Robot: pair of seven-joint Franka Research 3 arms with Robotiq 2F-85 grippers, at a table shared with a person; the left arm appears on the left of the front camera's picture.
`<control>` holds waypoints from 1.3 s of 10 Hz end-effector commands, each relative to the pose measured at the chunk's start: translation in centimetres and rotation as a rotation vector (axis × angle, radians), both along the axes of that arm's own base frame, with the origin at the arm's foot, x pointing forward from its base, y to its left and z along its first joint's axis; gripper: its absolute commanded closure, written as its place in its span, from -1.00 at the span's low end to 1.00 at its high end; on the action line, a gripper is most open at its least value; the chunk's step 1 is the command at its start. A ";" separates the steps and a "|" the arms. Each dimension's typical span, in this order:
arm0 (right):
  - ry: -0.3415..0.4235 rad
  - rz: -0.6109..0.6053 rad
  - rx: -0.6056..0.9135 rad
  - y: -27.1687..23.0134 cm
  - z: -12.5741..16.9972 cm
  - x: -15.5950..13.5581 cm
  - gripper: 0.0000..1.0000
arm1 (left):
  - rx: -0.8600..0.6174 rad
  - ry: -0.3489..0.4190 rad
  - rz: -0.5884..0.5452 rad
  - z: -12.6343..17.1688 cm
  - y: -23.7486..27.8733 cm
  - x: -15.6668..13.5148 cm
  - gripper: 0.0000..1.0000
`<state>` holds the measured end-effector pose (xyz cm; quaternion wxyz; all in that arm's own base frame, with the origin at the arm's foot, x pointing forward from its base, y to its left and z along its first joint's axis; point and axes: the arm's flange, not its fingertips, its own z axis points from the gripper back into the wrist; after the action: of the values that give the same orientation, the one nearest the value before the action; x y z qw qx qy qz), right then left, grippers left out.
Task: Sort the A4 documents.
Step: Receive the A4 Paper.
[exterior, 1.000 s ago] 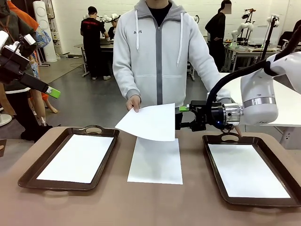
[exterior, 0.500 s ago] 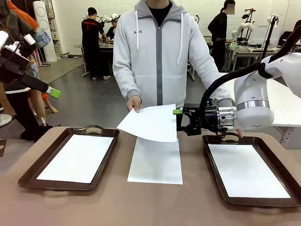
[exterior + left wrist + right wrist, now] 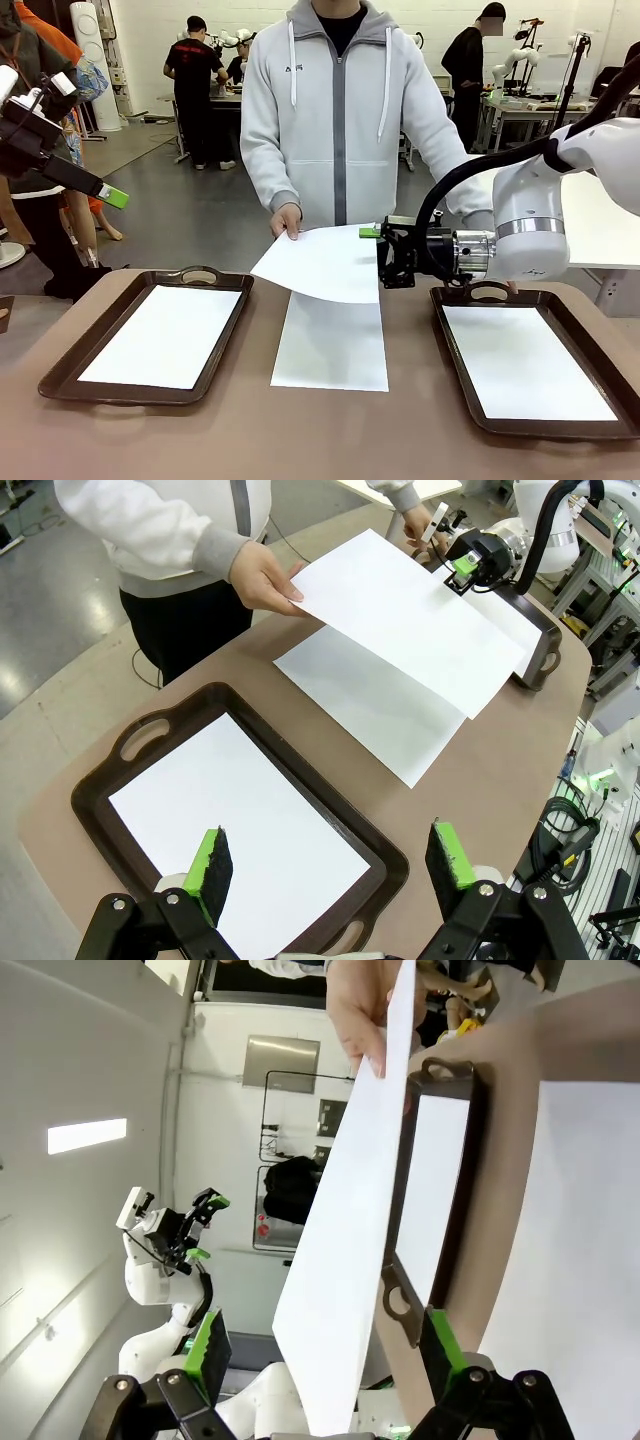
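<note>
A4 documents [image 3: 332, 345]: four in view. Landmark is the loose sheet [image 3: 330, 360], flat on the tabletop [image 3: 250, 435] mid-scene.

Near row: left of the loose sheet, the left tray [image 3: 130, 396] carries one sheet flat on its floor, the left-tray sheet [image 3: 165, 335]. Right of the loose sheet, the right tray [image 3: 560, 428] carries the right-tray sheet [image 3: 525, 362], also flat. Both count as sorted.

The left pincer [image 3: 330, 855] hangs over the left tray, up and left of the loose sheet. Its jaws are wide apart with nothing between them.

The loose sheet lies between the two trays, touching neither, so it is not yet sorted.

Behind and above the loose sheet is the held sheet [image 3: 325, 262], off the tabletop and tilted. The person's hand [image 3: 285, 218] pinches its far-left corner.

The right pincer [image 3: 381, 258] is at the held sheet's right edge, above the loose sheet's far right corner, turned sideways. Its jaws are open, one green pad above the paper and one below. In the right wrist view the sheet's edge runs in between the pads, unclamped as far as can be seen.

Progress, judged: roughly half done, with two sheets in trays and two left. The current step looks like a handover of the held sheet to the right pincer, grip not made yet. Left to do: close on it, carry it to a tray, then deal with the loose sheet. Which tray each goes to cannot be told, since all sheets look blank.
</note>
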<state>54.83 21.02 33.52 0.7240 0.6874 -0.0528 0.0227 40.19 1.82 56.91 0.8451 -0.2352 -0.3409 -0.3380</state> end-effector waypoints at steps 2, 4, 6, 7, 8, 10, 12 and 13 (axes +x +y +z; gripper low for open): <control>0.056 0.017 0.018 0.2 -0.4 0.2 -1.00 | 0.003 -0.005 0.006 -0.1 -0.1 0.0 -1.00; 0.041 0.029 -0.010 0.1 -0.5 0.2 -0.75 | 0.003 -0.005 0.006 -0.1 -0.1 0.0 -1.00; 0.047 0.034 -0.019 0.0 -0.7 0.3 -0.42 | 0.003 -0.005 0.006 -0.1 -0.1 0.0 -1.00; 0.050 0.035 -0.020 -0.1 -0.7 0.3 -0.32 | 0.003 -0.005 0.006 -0.1 -0.1 0.0 -1.00; 0.050 0.036 -0.020 -0.1 -0.7 0.3 -0.08 | 0.003 -0.005 0.006 -0.1 -0.1 0.0 -1.00; 0.059 0.034 -0.025 -0.1 -0.7 0.3 0.26 | 0.003 -0.005 0.006 -0.1 -0.1 0.0 -1.00; 0.061 0.037 -0.024 -0.1 -0.7 0.3 0.60 | 0.003 -0.005 0.006 -0.1 -0.1 0.0 -1.00; 0.066 0.038 -0.027 -0.2 -0.7 0.4 0.69 | 0.003 -0.005 0.006 -0.1 -0.1 0.0 -1.00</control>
<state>54.71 20.83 32.88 0.7266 0.6862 -0.0307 0.0163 40.19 1.82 56.91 0.8451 -0.2352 -0.3409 -0.3380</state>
